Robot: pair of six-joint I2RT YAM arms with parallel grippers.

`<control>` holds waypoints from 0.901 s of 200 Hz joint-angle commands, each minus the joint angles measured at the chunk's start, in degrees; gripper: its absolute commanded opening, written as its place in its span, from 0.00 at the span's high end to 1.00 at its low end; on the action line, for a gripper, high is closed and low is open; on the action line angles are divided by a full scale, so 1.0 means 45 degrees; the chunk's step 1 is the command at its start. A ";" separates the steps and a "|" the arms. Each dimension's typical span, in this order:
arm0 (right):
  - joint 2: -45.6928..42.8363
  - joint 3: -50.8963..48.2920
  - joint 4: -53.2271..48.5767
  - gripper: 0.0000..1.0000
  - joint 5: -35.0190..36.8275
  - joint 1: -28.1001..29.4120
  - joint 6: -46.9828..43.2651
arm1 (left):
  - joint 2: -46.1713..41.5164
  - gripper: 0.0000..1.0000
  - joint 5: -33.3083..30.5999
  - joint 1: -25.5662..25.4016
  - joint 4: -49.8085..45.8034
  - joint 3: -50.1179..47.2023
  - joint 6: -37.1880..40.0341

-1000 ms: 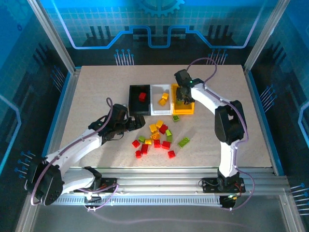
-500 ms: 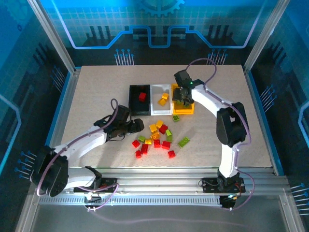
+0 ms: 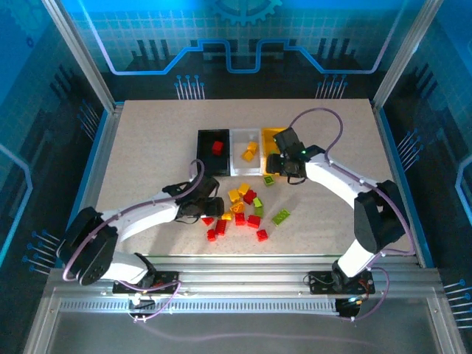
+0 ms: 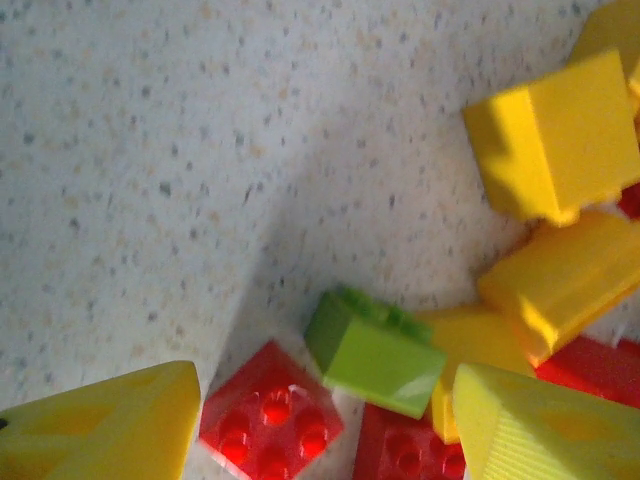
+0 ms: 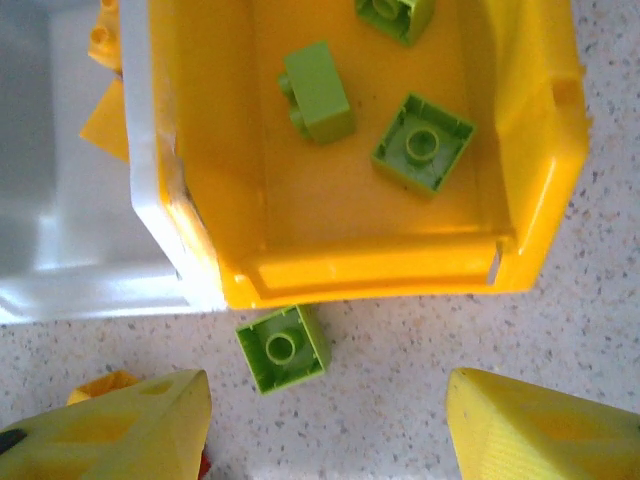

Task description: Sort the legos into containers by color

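One green lego (image 5: 283,348) just ahead of right tool (image 5: 325,383) — outside yellow bin (image 5: 540,200).

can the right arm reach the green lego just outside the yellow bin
Probably yes: the right gripper is open above the green lego, nothing covers it, though the yellow bin wall is close.

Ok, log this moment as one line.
left end effector: open, over mixed brick pile | right end effector: open, empty, by yellow bin | yellow bin: green bricks inside
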 commanded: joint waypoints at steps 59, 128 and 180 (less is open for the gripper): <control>-0.0834 -0.0596 0.0747 0.35 -0.0084 0.0132 0.0298 | -0.1475 0.36 -0.0374 -0.2630 -0.3128 -0.0658 -0.0744; -0.1283 -0.0690 0.0707 0.35 -0.0016 0.0073 0.0289 | 0.0197 0.46 -0.0403 -0.3157 -0.2532 -0.0683 -0.0369; -0.1401 -0.0797 0.0690 0.35 0.0023 0.0057 0.0279 | 0.0734 0.64 -0.1006 -0.3167 -0.2352 -0.0631 -0.0306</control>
